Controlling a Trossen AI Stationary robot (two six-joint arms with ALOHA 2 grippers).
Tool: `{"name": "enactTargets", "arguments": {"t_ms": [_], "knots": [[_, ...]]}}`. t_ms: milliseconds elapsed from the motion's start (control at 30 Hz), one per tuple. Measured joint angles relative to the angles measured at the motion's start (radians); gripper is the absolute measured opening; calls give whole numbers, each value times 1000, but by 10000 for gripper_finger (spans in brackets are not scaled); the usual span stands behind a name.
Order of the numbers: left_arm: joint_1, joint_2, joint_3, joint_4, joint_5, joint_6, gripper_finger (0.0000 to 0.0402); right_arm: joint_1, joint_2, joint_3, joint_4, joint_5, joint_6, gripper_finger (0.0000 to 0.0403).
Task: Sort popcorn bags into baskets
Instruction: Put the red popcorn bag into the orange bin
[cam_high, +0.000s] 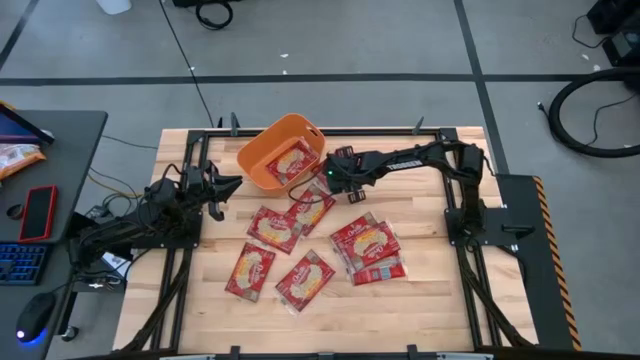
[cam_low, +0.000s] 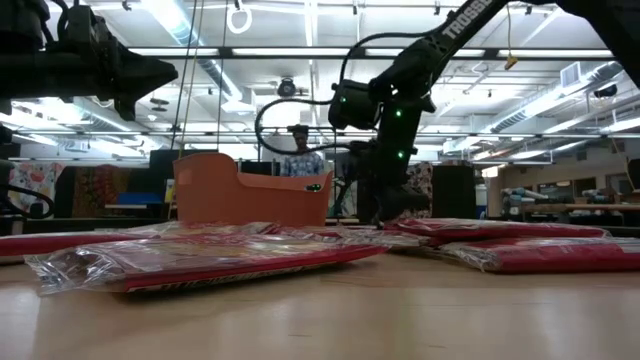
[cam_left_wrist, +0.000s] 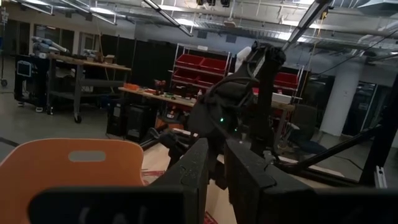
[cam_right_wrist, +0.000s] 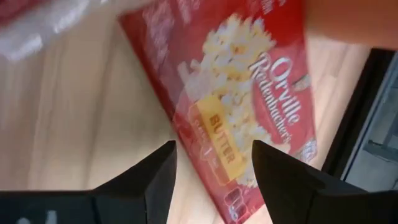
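Ceiling strip lights (cam_low: 300, 50) glare above the basket (cam_low: 250, 195), leaving both arms silhouetted; the nearest bag (cam_low: 200, 262) and the right wrist view blur.

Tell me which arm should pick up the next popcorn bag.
Right. The right gripper hangs open directly over a popcorn bag beside the orange basket. The left gripper waits at the table's left edge, apart from the bags.

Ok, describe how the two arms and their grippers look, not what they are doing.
Both arms are dark, built of jointed tube-like segments. The right arm carries white lettering, black cable loops and small green lights near its wrist. The right gripper has two flat dark fingers. The left gripper is equally dark.
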Motion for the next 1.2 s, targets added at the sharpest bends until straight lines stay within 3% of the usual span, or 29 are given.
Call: {"name": "enactTargets", "arguments": {"t_ms": [200, 667, 800, 1033, 1200], "knots": [[0, 0, 0, 1, 0, 0, 57, -20, 0, 0, -2, 19, -42, 205], [0, 0, 0, 0, 1, -27, 57, -78, 50, 5, 27, -57, -180, 173], [0, 0, 0, 0, 1, -27, 57, -79, 52, 3, 31, -77, -204, 131], [0, 0, 0, 0, 1, -27, 57, -83, 56, 4, 1, -108, -148, 13], [0, 0, 0, 0, 1, -27, 57, -53, 23, -1, -36, -92, -44, 13]]}}
